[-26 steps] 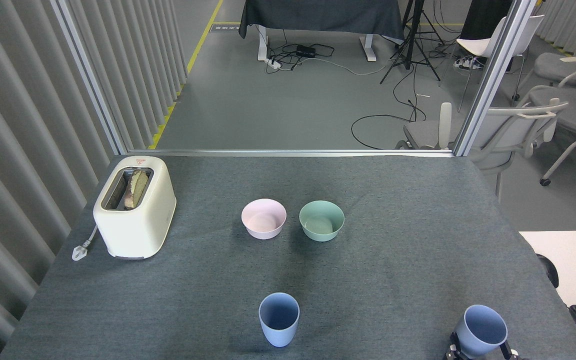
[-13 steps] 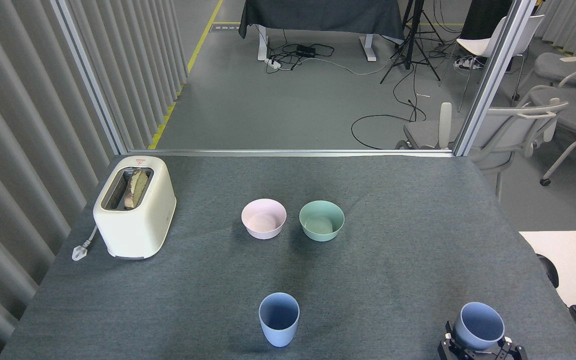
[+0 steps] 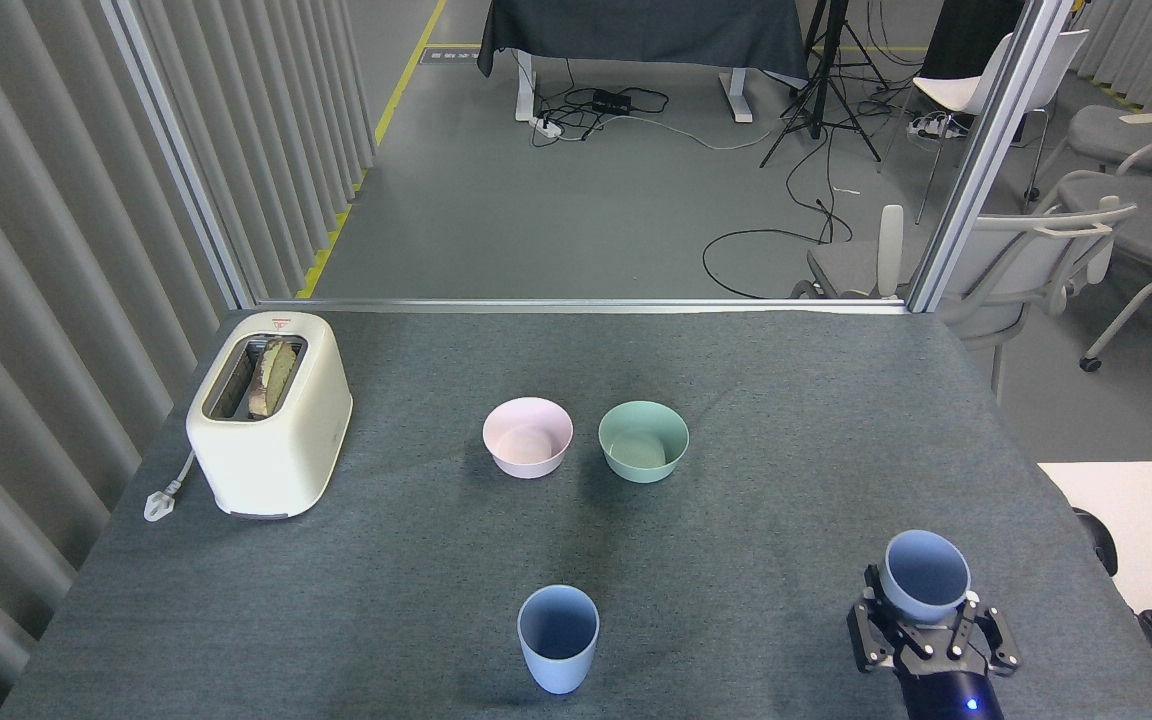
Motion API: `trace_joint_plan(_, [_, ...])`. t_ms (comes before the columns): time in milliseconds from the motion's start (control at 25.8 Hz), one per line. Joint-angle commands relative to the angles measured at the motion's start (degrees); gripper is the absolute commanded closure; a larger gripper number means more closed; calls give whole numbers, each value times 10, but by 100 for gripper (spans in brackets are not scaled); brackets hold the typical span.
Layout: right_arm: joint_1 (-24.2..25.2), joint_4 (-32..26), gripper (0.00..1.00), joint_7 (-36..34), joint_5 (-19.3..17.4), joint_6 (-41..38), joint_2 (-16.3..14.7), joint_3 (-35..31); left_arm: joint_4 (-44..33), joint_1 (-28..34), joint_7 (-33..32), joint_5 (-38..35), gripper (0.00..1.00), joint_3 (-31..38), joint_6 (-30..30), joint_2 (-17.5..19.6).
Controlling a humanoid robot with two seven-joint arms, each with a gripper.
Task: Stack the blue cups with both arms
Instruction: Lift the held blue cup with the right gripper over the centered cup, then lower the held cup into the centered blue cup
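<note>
Our right pincer (image 3: 926, 628) is closed around one blue cup (image 3: 925, 575), holding it above the surface (image 3: 786, 400) near the right front corner; our left pincer is out of sight. The other blue cup (image 3: 557, 638) stands upright at the front centre, well apart. We judge the held cup could catch the standing cup's rim and tip it if we come in off-centre or tilted. The toaster (image 3: 269, 426) carries a small red mark, too small to read.

Bare cloth lies between the two blue cups (image 3: 557, 637) (image 3: 925, 574); bowls (image 3: 527, 436) (image 3: 643, 440) stand farther back.
</note>
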Motion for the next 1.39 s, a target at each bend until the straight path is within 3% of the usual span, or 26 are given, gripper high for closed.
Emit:
trace_joint_plan(0, [-77,3,41,40,1,41,12,72,0,0,0,0,0,0,0,-1])
trace_joint_plan(77, [-107,4,41,44,1,58,22,126,0,0,0,0,0,0,2,-1])
trace_joint_plan(194, [-119,-7,40,67,9,70,65,200,1,0,0,0,0,0,3,-2])
trace_joint_plan(310, [-102,-41,40,79,20,80,110,249,2,0,0,0,0,0,3,-2])
trace_joint_plan(387, [-65,-77,39,79,26,81,123,274,2,0,0,0,0,0,3,-1])
trace_joint_plan(581, [8,-177,38,105,32,79,126,308,7,0,0,0,0,0,3,-1])
trace_joint_plan(697, [44,-197,38,106,44,78,122,312,7,0,0,0,0,0,3,-1])
trace_joint_plan(1355, [47,-156,36,106,53,72,146,324,9,-3,0,2,0,3,3,-1])
